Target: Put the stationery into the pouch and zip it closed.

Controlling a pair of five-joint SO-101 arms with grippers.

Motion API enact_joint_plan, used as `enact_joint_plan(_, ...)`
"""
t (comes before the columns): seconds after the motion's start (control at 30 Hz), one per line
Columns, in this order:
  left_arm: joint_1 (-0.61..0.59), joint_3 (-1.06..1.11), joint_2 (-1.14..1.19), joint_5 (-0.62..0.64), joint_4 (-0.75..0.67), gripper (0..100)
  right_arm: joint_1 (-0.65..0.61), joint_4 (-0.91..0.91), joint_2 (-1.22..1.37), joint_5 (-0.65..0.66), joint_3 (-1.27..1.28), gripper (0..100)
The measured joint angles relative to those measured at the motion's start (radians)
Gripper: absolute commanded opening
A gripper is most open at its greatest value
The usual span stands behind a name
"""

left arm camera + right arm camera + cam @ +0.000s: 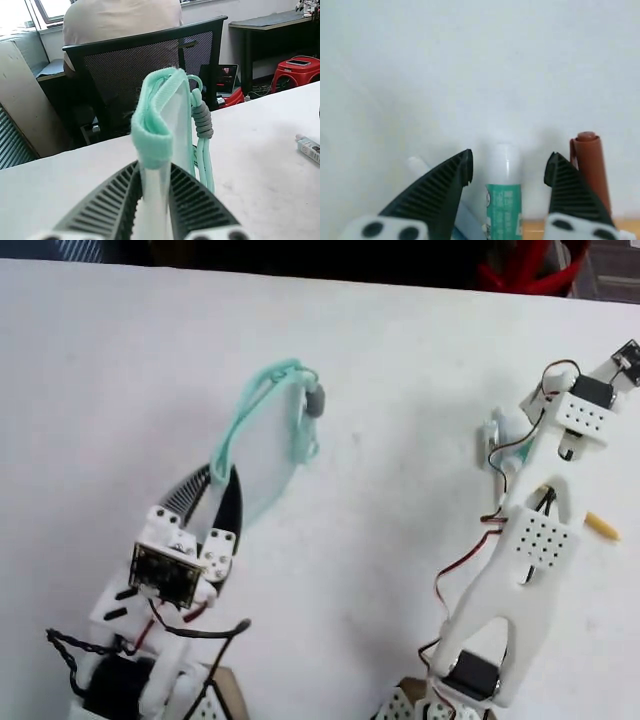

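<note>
My left end effector (152, 202) is clamped on the mint-trimmed clear pouch (162, 115), holding it up a bit left of the middle of the worktop (400, 360). Over toward the right edge, my right end effector (509, 162) is spread wide open, with a green-labelled glue stick (504, 195) lying between its fingers. There's a brown marker (590, 160) just outside one finger and what might be a white pen (417, 164) by the other, hard to tell.

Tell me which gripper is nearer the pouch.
Left. The left gripper grips the pouch; the right gripper is across the table, open over a glue stick.
</note>
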Motion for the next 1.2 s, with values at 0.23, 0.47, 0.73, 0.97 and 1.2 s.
enact_joint_plan(0.23,0.0,0.0,0.0,0.0,0.0,2,-0.002,-0.037,0.051,0.002,-0.003,23.0)
enact_joint_plan(0.47,0.0,0.0,0.0,0.0,0.0,2,-0.002,-0.04,0.057,0.003,-0.003,13.3)
enact_joint_plan(0.73,0.0,0.0,0.0,0.0,0.0,2,0.0,-0.04,0.063,0.005,-0.003,1.9)
enact_joint_plan(0.97,0.0,0.0,0.0,0.0,0.0,2,0.0,-0.011,0.064,0.005,-0.034,1.8)
enact_joint_plan(1.2,0.0,0.0,0.0,0.0,0.0,2,-0.006,0.192,0.066,0.003,-0.247,1.8)
